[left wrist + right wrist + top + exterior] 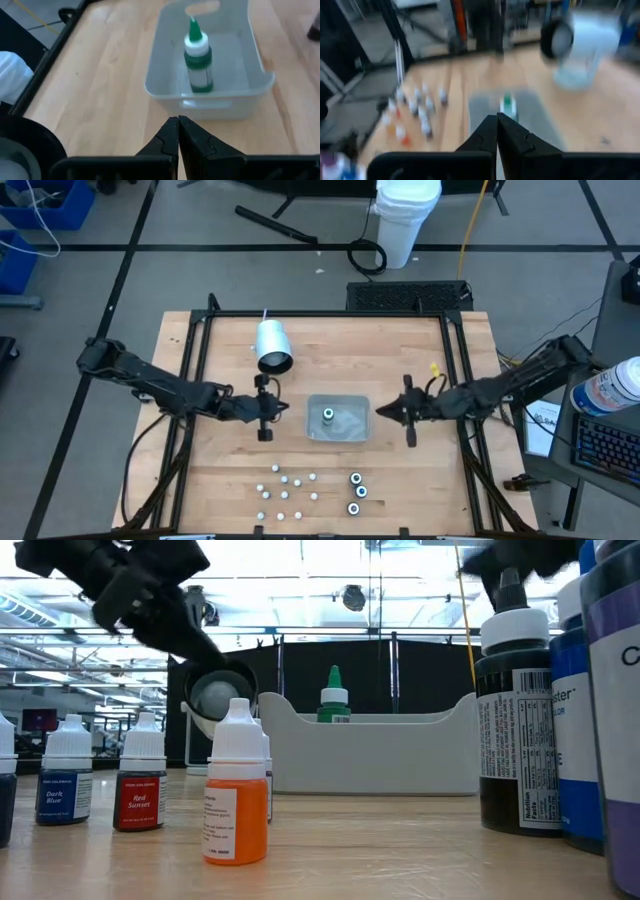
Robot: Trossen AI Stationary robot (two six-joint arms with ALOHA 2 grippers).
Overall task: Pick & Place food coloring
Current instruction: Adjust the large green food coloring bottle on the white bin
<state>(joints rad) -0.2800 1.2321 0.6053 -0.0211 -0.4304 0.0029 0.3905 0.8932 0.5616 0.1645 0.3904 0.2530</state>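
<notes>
Green-capped food coloring bottle (328,417) stands in the tray (340,435), between both clenched, empty end effectors.

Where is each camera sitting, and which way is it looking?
High view: above the table, looking straight down; both arms show, with the left gripper and right gripper either side of the grey tray.
Low view: at table height, looking across at small bottles and the tray; dark arm parts hang in from above.
Left wrist view: on the left arm, facing the tray; its shut fingers show.
Right wrist view: on the right arm, facing the tray; its shut fingers show.
Shared: all four see the green bottle standing in the tray.
</notes>
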